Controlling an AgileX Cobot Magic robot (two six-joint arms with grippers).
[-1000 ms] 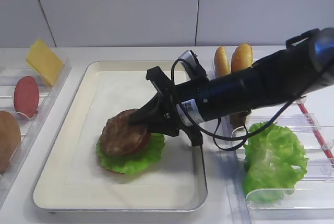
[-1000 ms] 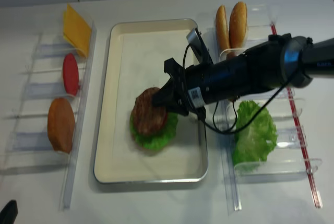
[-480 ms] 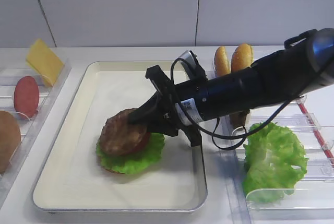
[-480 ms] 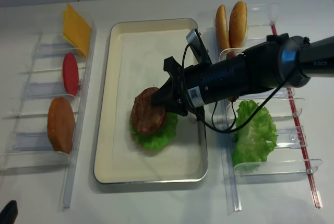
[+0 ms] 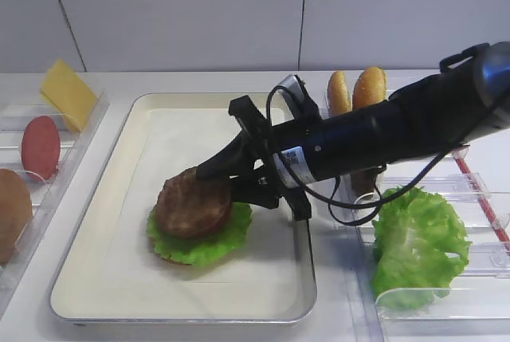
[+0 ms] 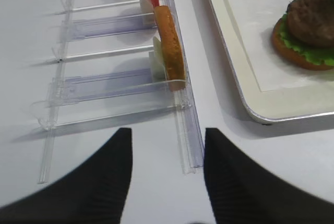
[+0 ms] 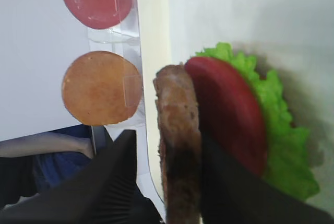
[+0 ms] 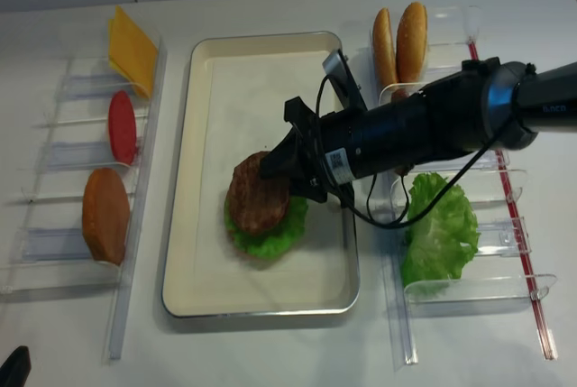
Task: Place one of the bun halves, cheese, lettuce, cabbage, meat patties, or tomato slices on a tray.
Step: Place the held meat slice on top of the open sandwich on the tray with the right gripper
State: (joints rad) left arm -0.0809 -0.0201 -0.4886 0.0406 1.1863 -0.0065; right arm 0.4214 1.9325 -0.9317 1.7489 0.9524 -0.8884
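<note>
White counter, cream tray: stiff, grainy meat patty, edge-held between right gripper jaws now parting.

A bun half stands upright in a clear rack beside the tray.

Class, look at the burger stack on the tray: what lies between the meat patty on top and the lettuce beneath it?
A tomato slice lies between the meat patty and the lettuce. The right wrist view shows it plainly; in the front exterior view only a red sliver shows.
</note>
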